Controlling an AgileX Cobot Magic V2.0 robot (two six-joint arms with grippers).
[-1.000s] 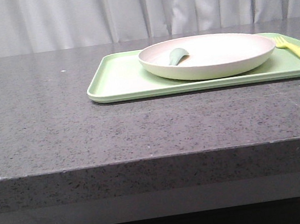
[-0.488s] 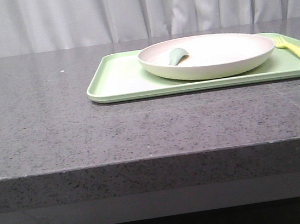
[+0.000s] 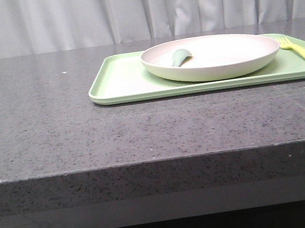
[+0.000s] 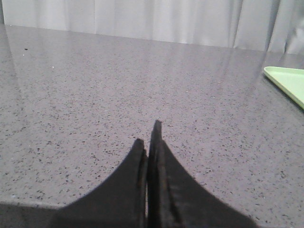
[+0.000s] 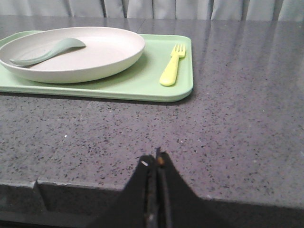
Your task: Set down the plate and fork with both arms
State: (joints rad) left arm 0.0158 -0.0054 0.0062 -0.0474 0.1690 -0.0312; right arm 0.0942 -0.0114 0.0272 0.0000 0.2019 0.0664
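The pale pinkish-cream plate (image 3: 212, 55) rests on a light-green tray (image 3: 120, 84) at the back right of the grey table; it also shows in the right wrist view (image 5: 95, 52). The pale-yellow fork (image 3: 301, 50) lies on the tray to the right of the plate, also in the right wrist view (image 5: 172, 66). My left gripper (image 4: 148, 137) is shut and empty above bare table, far left of the tray's corner (image 4: 287, 83). My right gripper (image 5: 156, 159) is shut and empty near the table's front edge, short of the tray (image 5: 142, 88). Neither gripper shows in the front view.
A small grey-green spoon-like piece (image 3: 180, 57) lies inside the plate, also in the right wrist view (image 5: 47, 51). White curtains (image 3: 127, 10) hang behind the table. The table's front edge (image 3: 158, 161) runs across the front view.
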